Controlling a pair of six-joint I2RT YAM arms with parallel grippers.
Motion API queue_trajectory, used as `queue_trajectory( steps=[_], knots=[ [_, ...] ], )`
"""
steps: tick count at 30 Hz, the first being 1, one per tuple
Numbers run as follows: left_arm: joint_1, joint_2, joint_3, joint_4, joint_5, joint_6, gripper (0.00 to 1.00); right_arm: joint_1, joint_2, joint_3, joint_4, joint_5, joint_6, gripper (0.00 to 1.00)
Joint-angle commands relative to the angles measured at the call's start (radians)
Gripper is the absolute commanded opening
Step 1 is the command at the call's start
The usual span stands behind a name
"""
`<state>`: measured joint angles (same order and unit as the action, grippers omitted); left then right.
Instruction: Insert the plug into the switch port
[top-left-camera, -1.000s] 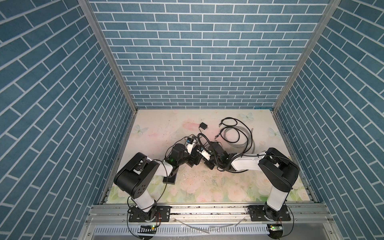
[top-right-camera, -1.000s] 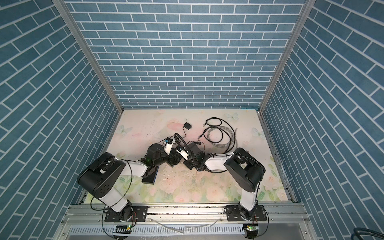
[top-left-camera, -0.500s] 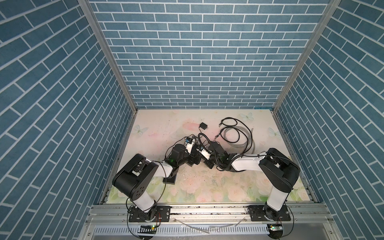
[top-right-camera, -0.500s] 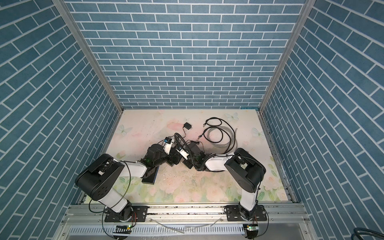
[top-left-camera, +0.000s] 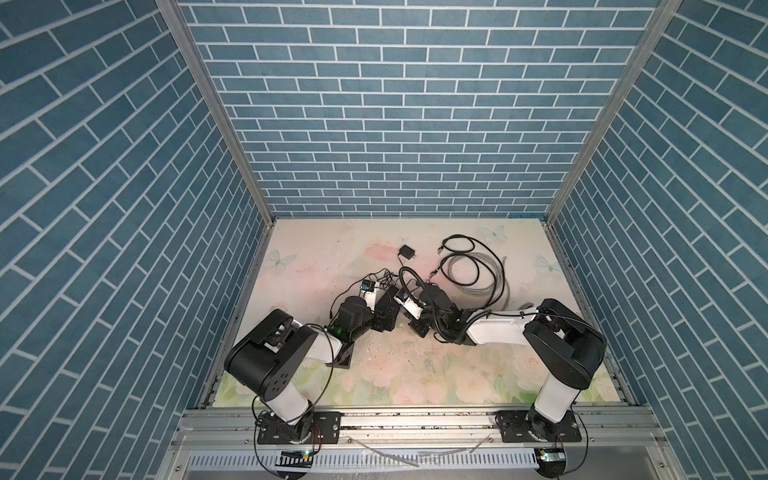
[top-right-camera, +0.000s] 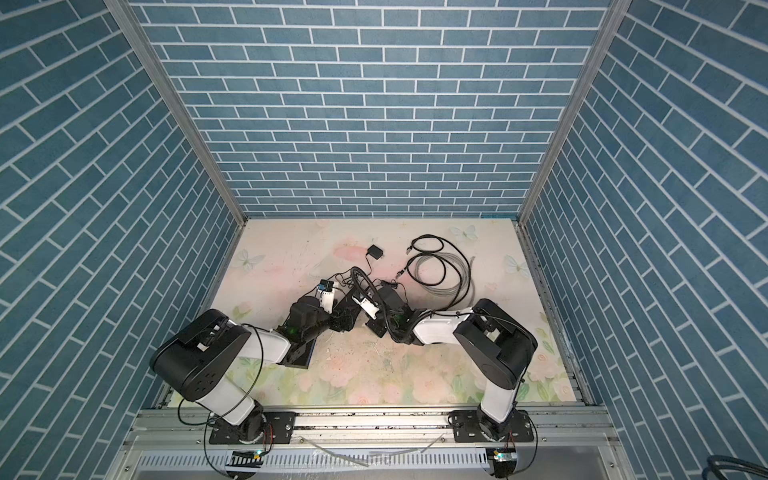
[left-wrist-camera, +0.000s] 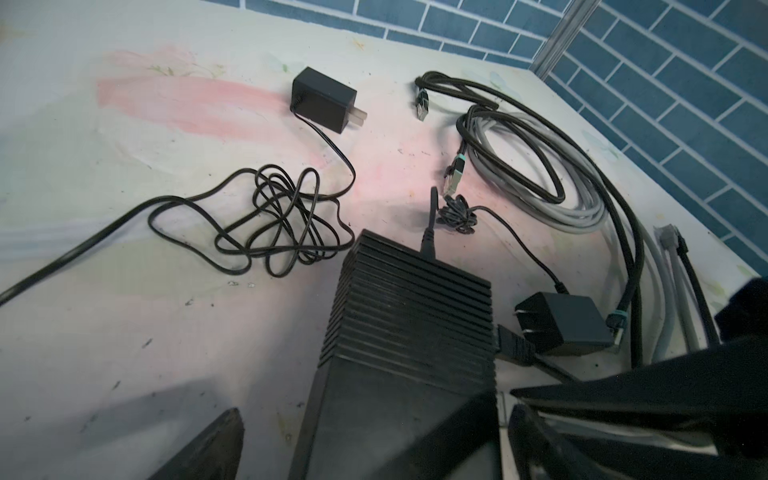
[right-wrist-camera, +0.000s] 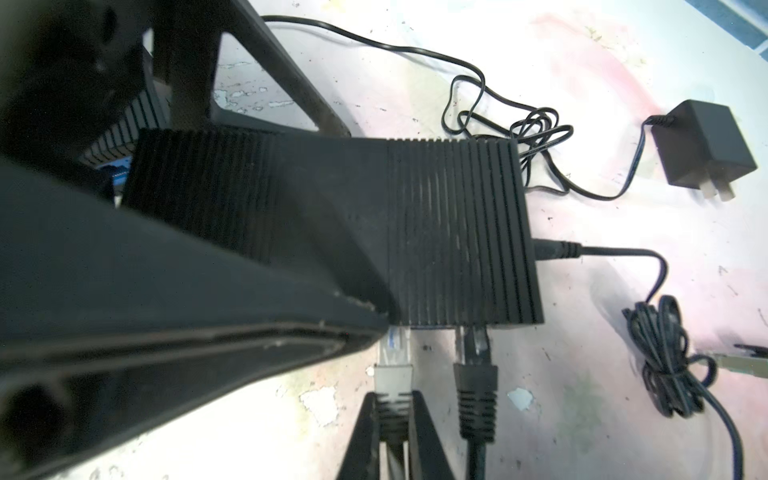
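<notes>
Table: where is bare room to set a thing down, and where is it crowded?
Free: the wide front strip of the table, between the front rail and the switch; also the far left part, between the left wall and the black adapter. Crowded: the middle around the switch, and the far right with the coiled cables.

2 robot arms, left arm (top-left-camera: 286, 353) and right arm (top-left-camera: 498, 332), with 1 claw each: left claw (left-wrist-camera: 349, 428), right claw (right-wrist-camera: 392, 419). 1 switch (left-wrist-camera: 409, 316) in clear sight plus 1 more ribbed box (right-wrist-camera: 120, 124) half hidden; 2 power adapters, first adapter (left-wrist-camera: 322, 104) and second adapter (left-wrist-camera: 565, 328); 2 network plugs at the switch, grey plug (right-wrist-camera: 392, 374) and black plug (right-wrist-camera: 476, 386). On the tabletop (top-left-camera: 374, 374), 2 coiled network cables, black cable (left-wrist-camera: 555, 197) and grey cable (left-wrist-camera: 582, 216); any more, can't tell.
</notes>
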<state>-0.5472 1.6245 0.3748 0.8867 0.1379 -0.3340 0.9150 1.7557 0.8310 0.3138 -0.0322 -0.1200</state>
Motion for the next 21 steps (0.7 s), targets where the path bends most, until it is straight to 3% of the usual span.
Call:
queue_trajectory(
  steps=[1,9,16,21],
  knots=[
    [0.007,-0.04,-0.007,0.057,-0.023,-0.014,1.0,0.003,-0.003,-0.013,0.009,-0.012,0.005,0.1],
    [0.007,-0.15,0.009,-0.055,-0.078,0.035,1.0,0.007,0.019,-0.003,-0.056,-0.043,0.011,0.14],
    [0.012,-0.22,0.042,-0.151,-0.133,0.092,1.0,0.006,0.005,0.021,-0.145,-0.049,0.006,0.26],
    [0.014,-0.228,0.061,-0.17,-0.141,0.08,1.0,-0.008,-0.087,0.06,-0.207,-0.047,-0.012,0.31]
  ],
)
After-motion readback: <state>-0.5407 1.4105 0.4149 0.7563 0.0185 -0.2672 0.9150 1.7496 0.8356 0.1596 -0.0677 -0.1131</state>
